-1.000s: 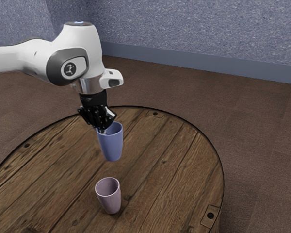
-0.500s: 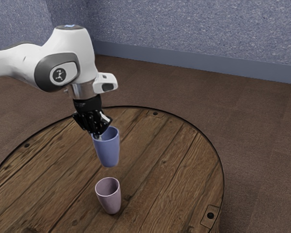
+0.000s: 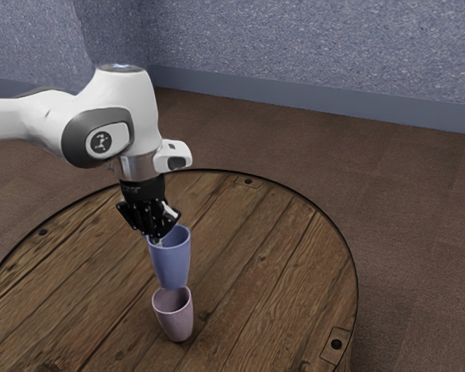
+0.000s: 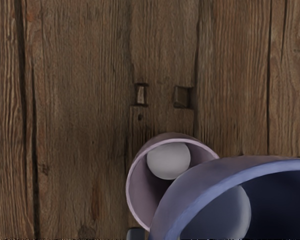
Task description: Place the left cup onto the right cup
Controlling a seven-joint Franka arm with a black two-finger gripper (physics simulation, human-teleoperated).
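Surface (image 3: pixel 279 248): round, dark weathered wood planks, black rim, small bolted brackets (image 3: pixel 335 342) near the edge; two square recesses (image 4: pixel 182 96) between planks in the wrist view.
Floor (image 3: pixel 403 201): brown wood boards.
Wall (image 3: pixel 310 39): speckled blue-grey, meeting a corner at the exterior view's left.
Baseboard (image 3: pixel 333 99): plain grey-blue strip.
Light: soft, even.

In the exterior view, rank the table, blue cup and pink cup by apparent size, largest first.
1. table
2. blue cup and pink cup: they look about alike, so I won't rank one over the other.
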